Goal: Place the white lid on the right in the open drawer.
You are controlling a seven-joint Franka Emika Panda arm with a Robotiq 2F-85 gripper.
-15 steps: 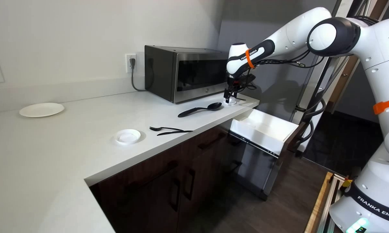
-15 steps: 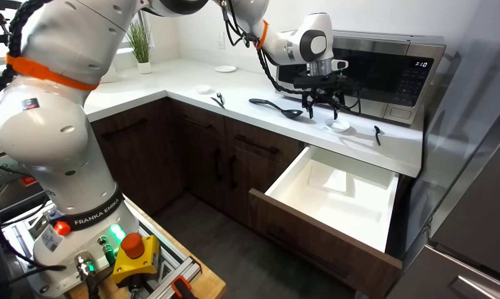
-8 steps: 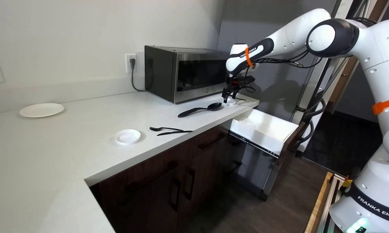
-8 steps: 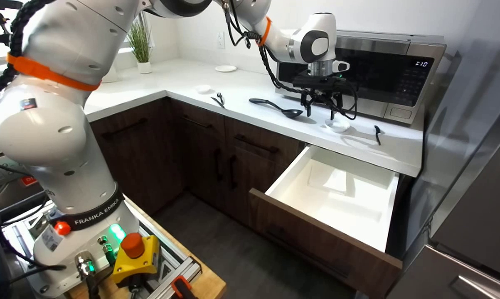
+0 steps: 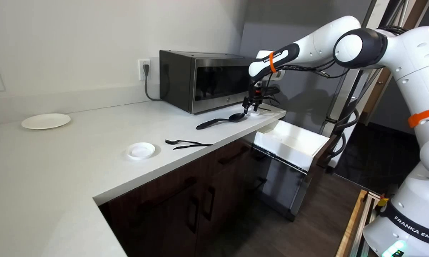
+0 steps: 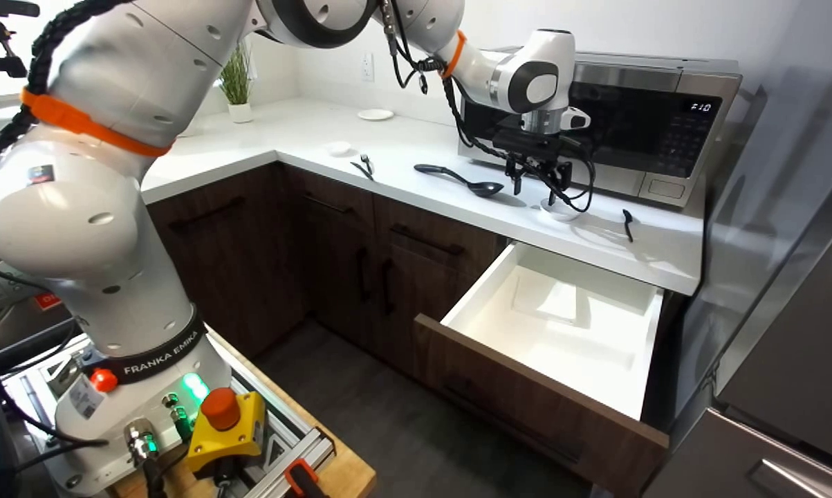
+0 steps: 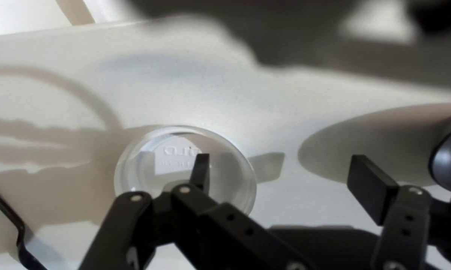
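Note:
The white lid (image 6: 561, 211) lies flat on the counter near the right end, in front of the microwave. It shows as a round, translucent-looking dish with embossed marks in the wrist view (image 7: 229, 168) and is partly hidden by my gripper in an exterior view (image 5: 255, 112). My gripper (image 6: 534, 194) is open and empty, low over the counter. In the wrist view (image 7: 280, 165) one finger overlaps the lid and the other stands off to the side, towards the black spoon. The open drawer (image 6: 568, 353), with its white interior, is pulled out below the counter, also seen in an exterior view (image 5: 289, 137).
A black spoon (image 6: 483, 187) lies beside the gripper, and a small black utensil (image 6: 628, 225) lies past the lid. The microwave (image 6: 637, 124) stands behind. A fork and knife (image 5: 189, 144), another white lid (image 5: 141, 151) and a larger white plate (image 5: 46, 121) lie farther along the counter.
The arm's elbow has lowered and the wrist has tilted. The fingers have shifted slightly towards the spoon and down. The lid and the drawer have not moved.

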